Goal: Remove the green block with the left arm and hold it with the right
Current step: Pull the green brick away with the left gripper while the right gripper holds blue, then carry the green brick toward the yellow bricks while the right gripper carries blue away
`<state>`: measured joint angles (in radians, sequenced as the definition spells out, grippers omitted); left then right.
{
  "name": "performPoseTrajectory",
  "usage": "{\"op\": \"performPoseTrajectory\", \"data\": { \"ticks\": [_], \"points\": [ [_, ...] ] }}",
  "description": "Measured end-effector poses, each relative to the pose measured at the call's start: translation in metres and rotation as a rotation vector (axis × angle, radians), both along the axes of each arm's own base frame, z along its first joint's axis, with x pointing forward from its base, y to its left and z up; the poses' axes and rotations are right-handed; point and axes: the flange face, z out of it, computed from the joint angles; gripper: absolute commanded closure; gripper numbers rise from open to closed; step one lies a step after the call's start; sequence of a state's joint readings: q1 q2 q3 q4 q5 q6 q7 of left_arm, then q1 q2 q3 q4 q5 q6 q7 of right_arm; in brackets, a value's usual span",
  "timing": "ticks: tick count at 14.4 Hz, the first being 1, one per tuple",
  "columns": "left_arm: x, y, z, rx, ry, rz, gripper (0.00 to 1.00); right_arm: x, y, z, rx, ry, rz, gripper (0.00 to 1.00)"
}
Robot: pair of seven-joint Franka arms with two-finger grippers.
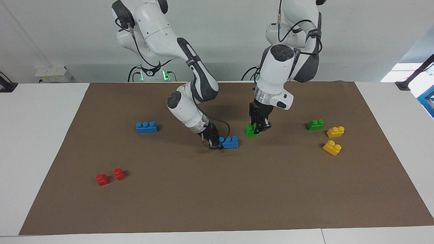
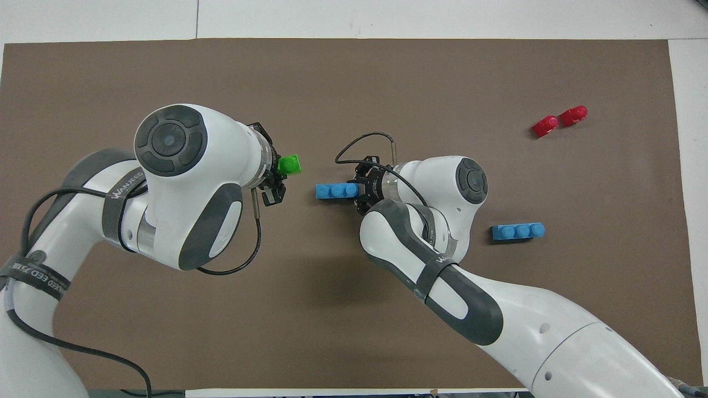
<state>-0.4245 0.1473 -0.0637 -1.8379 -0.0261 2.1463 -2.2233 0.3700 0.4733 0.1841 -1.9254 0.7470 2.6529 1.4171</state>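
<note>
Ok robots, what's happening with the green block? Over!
Left gripper holds green block, pulled off. Right gripper pins blue brick. Nothing blocking.

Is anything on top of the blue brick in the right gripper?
Nothing: the blue brick shows bare studs. The right gripper covers its end. The green block hangs apart in the left gripper.

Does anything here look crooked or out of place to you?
Only one thing: the green block in the left tool hangs tilted above the brown mat, pinched at one end. The right tool grips the end of a blue brick lying flat. The other bricks sit upright; nothing looks spilled or broken.
</note>
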Motion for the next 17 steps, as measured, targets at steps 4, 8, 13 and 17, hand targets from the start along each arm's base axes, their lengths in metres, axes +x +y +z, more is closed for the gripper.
{"op": "performPoseTrajectory", "data": {
  "ticks": [4, 8, 13, 17],
  "points": [
    [0.003, 0.014, 0.000, 0.029, 0.005, -0.129, 1.00, 0.022, -0.032, 0.009, 0.030, 0.075, 0.011, 1.00],
    [0.007, 0.044, -0.013, 0.068, 0.016, -0.329, 1.00, 0.078, -0.119, 0.075, 0.034, 0.121, 0.084, 1.00],
    [0.009, 0.095, -0.029, 0.106, 0.034, -0.583, 1.00, 0.101, -0.231, 0.089, 0.019, 0.066, 0.162, 1.00],
    [0.013, 0.170, -0.046, 0.115, 0.060, -0.722, 1.00, 0.098, -0.310, 0.055, -0.016, 0.043, 0.214, 1.00]
  ]
}}
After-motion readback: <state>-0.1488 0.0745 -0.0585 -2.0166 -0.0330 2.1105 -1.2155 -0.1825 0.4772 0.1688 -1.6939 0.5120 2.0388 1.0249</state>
